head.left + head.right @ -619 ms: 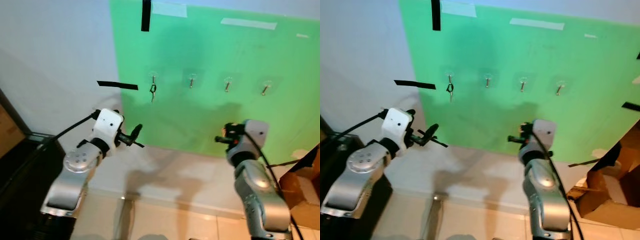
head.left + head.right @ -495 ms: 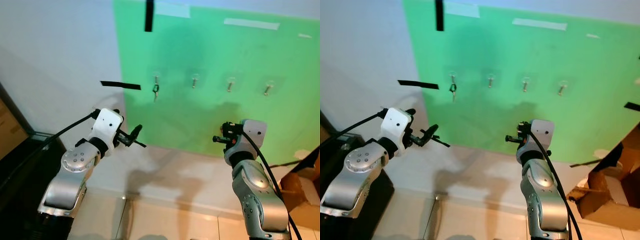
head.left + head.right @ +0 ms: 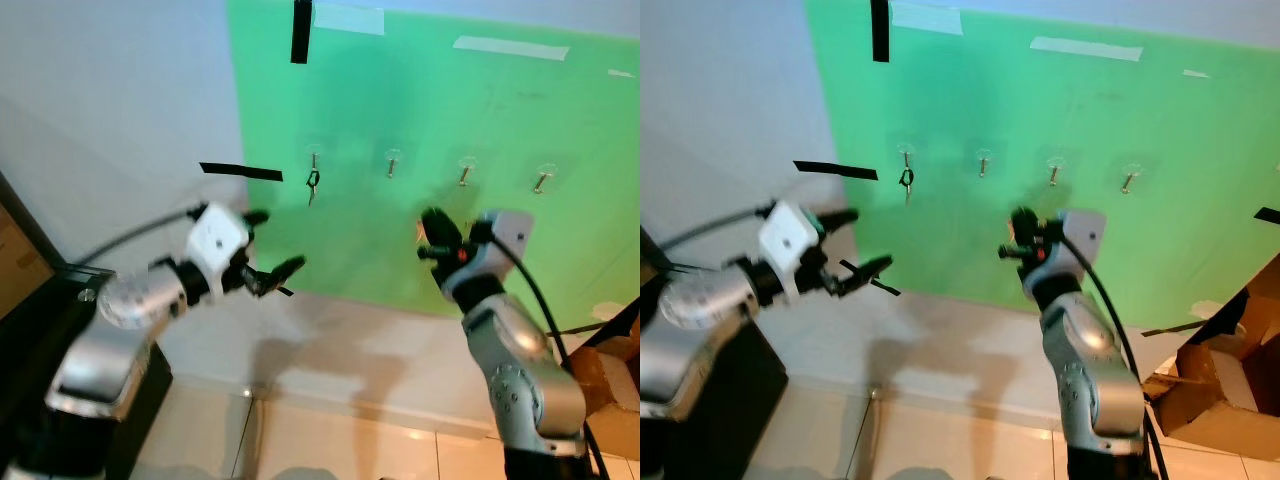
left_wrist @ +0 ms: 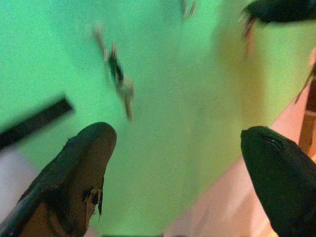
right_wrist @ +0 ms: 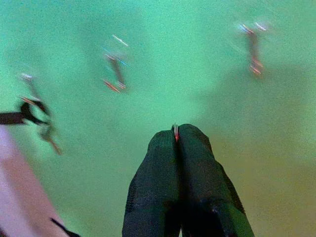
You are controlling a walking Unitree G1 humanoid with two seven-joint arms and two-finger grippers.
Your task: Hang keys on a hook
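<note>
A small bunch of keys (image 3: 312, 183) hangs on the leftmost of several clear hooks on a green board (image 3: 420, 110) on the wall; the other hooks (image 3: 391, 163) are bare. My left gripper (image 3: 273, 242) is open, fingers wide apart, below and left of the keys; the left wrist view shows the keys (image 4: 120, 84) blurred beyond the fingers (image 4: 81, 163). My right gripper (image 3: 434, 224) is shut and raised in front of the board under the middle hooks. In the right wrist view its fingertips (image 5: 176, 136) press together with a thin red sliver between them.
Black tape strips (image 3: 238, 172) mark the board's left edge and top (image 3: 300, 30). A dark cabinet (image 3: 40, 320) stands at the left, and cardboard boxes (image 3: 610, 380) at the lower right. Pale tiled floor (image 3: 330, 440) lies below the wall.
Both arms have risen toward the board. The left gripper's fingers have spread wider. The right gripper now points up at the hooks.
</note>
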